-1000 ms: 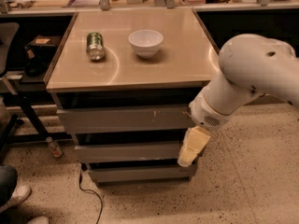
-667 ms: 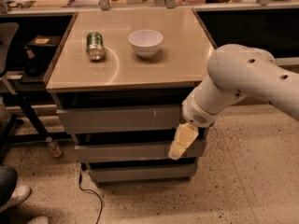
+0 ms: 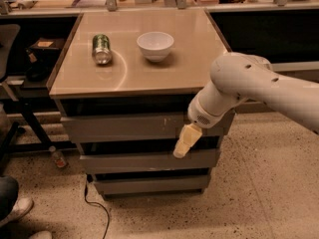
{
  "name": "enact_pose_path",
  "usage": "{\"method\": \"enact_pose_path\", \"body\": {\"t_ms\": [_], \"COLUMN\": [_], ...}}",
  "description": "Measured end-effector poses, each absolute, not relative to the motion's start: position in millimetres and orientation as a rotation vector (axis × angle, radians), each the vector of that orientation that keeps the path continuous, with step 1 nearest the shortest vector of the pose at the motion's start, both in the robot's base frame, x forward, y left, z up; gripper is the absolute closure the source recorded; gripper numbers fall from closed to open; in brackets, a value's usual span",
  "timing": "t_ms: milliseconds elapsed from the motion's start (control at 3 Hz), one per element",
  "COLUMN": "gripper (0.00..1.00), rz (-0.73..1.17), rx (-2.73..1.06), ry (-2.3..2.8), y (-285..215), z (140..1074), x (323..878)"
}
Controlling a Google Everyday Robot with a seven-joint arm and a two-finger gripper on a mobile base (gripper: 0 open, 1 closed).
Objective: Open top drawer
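Note:
The top drawer (image 3: 119, 127) is a wide grey handleless front just under the beige tabletop, with small white scratch marks right of centre. It looks closed, in line with the two drawer fronts below it. My gripper (image 3: 183, 142) has cream-coloured fingers pointing down and left. It hangs in front of the drawer's right part, over the dark gap between the top drawer and the second drawer (image 3: 139, 162). My white arm (image 3: 259, 86) comes in from the right and covers part of the drawer's right half.
On the tabletop (image 3: 189, 59) lie a green can (image 3: 101, 49) on its side and a white bowl (image 3: 155, 45). A black cable (image 3: 97, 208) runs on the speckled floor. A small bottle (image 3: 58, 157) stands by the left. A shoe (image 3: 15, 210) shows at lower left.
My arm and gripper have moved left along the drawer fronts and slightly down, from near the cabinet's right edge to right of centre.

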State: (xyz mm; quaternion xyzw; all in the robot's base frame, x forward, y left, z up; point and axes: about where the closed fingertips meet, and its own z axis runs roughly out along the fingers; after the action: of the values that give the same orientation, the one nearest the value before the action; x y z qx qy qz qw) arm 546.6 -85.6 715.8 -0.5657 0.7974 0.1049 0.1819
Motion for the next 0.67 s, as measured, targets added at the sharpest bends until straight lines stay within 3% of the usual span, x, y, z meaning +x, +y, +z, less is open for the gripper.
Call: {"method": "enact_pose_path", "body": {"t_ms": [667], "gripper": [0.00], "rz": [0.309], "rx": [-1.610], "ry": [2.247], "y": [-84], "z": [694], "x": [584]}}
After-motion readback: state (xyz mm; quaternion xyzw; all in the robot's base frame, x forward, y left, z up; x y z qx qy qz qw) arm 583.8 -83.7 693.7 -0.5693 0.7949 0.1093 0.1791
